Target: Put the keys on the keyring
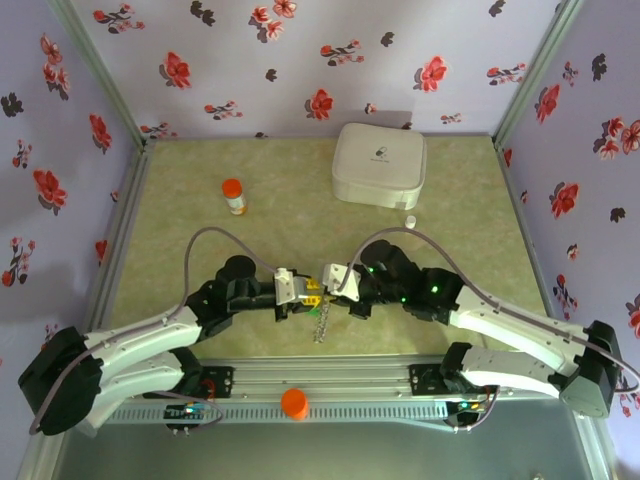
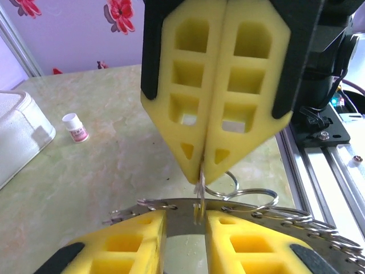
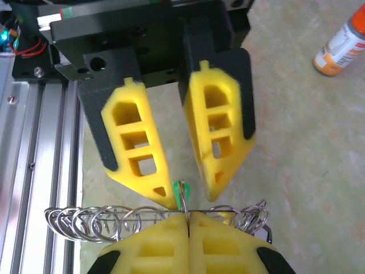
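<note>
- Top: the left gripper [image 1: 306,294] and right gripper [image 1: 323,284] meet tip to tip near the front edge of the table [image 1: 470,260]. The keyring [image 1: 320,325] trails from them toward that edge. The logo on the white box [image 1: 378,163] is too small to read.
- Left wrist: the right fingers are pressed together, pinching 1 keyring loop.
- Right wrist: the left fingers are spread, with 1 green key [image 3: 177,189] at a tip. The label on the bottle [image 3: 341,43] is blurred.

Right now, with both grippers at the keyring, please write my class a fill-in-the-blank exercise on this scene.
1. The bottle at the back left has an ___ cap.
2. The right gripper is ___ on the keyring.
3. The key at the left gripper's fingertips has a ___ head.
4. The box by the back wall is ___.
Missing words: orange, shut, green, white.
</note>
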You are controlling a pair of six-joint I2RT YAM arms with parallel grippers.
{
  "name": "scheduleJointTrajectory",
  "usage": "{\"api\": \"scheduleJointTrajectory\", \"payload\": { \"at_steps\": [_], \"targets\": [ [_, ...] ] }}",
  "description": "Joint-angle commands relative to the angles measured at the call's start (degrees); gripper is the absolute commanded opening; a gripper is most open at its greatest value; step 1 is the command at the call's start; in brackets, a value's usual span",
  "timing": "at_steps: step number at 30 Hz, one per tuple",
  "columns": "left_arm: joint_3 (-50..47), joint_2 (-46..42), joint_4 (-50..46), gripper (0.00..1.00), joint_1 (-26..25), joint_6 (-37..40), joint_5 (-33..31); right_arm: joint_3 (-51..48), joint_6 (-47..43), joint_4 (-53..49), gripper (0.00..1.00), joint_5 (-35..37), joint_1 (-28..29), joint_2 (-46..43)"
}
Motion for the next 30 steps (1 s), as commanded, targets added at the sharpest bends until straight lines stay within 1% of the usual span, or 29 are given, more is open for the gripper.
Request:
{"api": "scheduleJointTrajectory", "payload": {
  "at_steps": [1, 5, 6, 7, 9, 10, 14, 15, 16, 18, 20, 22, 24, 27, 30],
  "targets": [
    [2.33, 0.35, -2.21, 0.24, -0.37, 1.97, 0.16, 4.56, -3.58, -3.08, 0.0, 2.34, 1.39, 1.64],
    [2.35, -0.37, -2.32, 0.21, -0.39, 2.0, 0.17, 5.6, -5.16, -5.02, 0.0, 5.99, 2.07, 3.38],
    [2.35, -0.61, -2.47, 0.19, -0.37, 1.97, 0.18, 5.67, -5.21, -5.16, 0.0, 6.56, 2.11, 3.57],
    [2.35, -0.78, -2.6, 0.15, -0.38, 1.89, 0.2, 5.82, -5.21, -5.29, 0.0, 6.79, 2.19, 3.91],
    [2.21, -1.04, -2.78, 0.06, -0.37, 1.9, 0.27, 6.01, -5.13, -5.19, 0.0, 6.35, 2.31, 4.03],
    [2.11, -1.02, -2.72, 0.03, -0.38, 1.89, 0.27, 5.97, -4.99, -5.02, 0.0, 5.82, 2.34, 4.0],
    [2.0, -0.45, -2.08, 0.0, -0.37, 1.37, 0.93, 4.93, -3.17, -2.87, 0.0, 3.5, 2.28, 2.93],
    [1.95, -0.36, -1.8, 0.0, -0.37, 1.29, 0.94, 4.1, -2.19, -1.52, 0.02, 3.28, 2.26, 2.11],
    [1.71, -0.36, -1.22, 0.0, -0.38, 1.16, 0.97, 2.87, -1.06, 0.34, 0.14, 3.16, 1.85, 0.93],
    [0.85, -0.42, 0.74, 0.0, -0.37, 0.61, 0.97, -0.77, 1.54, 4.54, 0.33, 1.5, 0.06, -2.34],
    [-0.51, -0.21, 4.0, 0.0, -0.37, -0.23, 0.91, -5.75, 5.07, 10.59, 0.39, -1.19, -2.64, -6.34],
    [-1.77, 0.07, 6.65, 0.0, -0.37, -0.22, 0.21, -9.63, 7.19, 14.15, 0.4, -3.51, -4.2, -9.55],
    [-2.57, 0.13, 8.58, 0.0, -0.37, -0.05, -0.53, -11.87, 7.95, 14.84, 0.41, -2.99, -4.26, -10.77],
    [-4.06, 0.65, 13.45, 0.0, -0.32, -0.7, -0.72, -13.3, 9.29, 14.64, 0.4, -1.95, -4.23, -10.31],
    [-4.64, 0.96, 15.8, 0.0, -0.32, -1.44, -0.6, -14.21, 10.74, 16.58, 0.39, -2.24, -4.16, -9.92]
  ]
}}
